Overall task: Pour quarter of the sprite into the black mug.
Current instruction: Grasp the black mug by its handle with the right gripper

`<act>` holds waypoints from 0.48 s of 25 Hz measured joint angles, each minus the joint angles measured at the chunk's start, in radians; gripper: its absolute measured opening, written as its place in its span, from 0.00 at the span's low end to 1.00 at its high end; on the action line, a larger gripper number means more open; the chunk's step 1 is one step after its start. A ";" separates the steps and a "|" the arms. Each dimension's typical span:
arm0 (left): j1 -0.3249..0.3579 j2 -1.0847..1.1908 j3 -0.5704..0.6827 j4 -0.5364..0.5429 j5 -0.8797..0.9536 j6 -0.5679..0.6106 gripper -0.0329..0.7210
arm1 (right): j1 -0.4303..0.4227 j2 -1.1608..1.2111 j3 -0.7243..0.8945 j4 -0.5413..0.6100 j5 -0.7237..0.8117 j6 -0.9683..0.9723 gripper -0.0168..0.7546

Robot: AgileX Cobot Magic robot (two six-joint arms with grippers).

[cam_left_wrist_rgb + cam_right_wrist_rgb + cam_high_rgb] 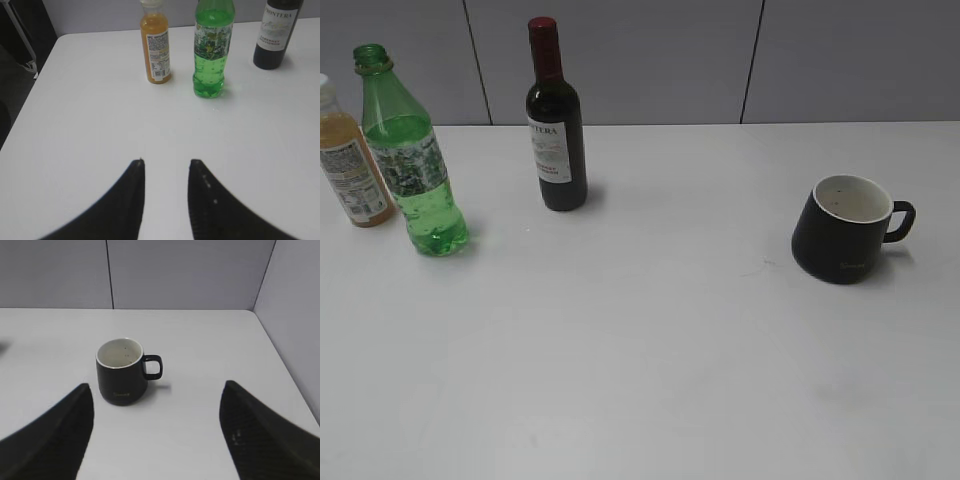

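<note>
The sprite, a tall green bottle with a patterned label and no cap, stands upright at the table's left; it also shows in the left wrist view. The black mug with a white inside stands upright at the right, handle to the right; it also shows in the right wrist view. My left gripper is open and empty, well short of the bottle. My right gripper is open wide and empty, short of the mug. Neither gripper shows in the exterior view.
An orange-drink bottle stands just left of the sprite, also in the left wrist view. A dark wine bottle with a red top stands behind, toward the middle. The table's left edge and right edge are near.
</note>
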 joint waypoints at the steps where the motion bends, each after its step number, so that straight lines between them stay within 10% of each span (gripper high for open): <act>1: 0.000 0.000 0.000 0.000 0.000 0.000 0.36 | 0.000 0.020 0.000 0.000 -0.025 -0.001 0.79; 12: 0.000 0.000 0.000 0.000 0.000 0.000 0.36 | 0.000 0.229 0.029 0.000 -0.323 -0.004 0.79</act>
